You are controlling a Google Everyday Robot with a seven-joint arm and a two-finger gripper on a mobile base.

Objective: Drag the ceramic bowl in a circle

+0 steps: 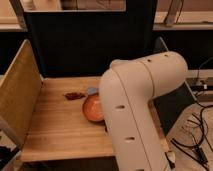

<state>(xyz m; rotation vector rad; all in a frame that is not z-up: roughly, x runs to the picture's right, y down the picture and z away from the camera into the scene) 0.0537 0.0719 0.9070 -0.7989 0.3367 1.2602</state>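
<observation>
Glossy glazed ceramic bowl [92, 108] on matt wooden table [60, 127]; pincer hidden behind arm.

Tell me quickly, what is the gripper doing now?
Gripper: hidden behind the arm, beside the bowl; it is shut.
</observation>
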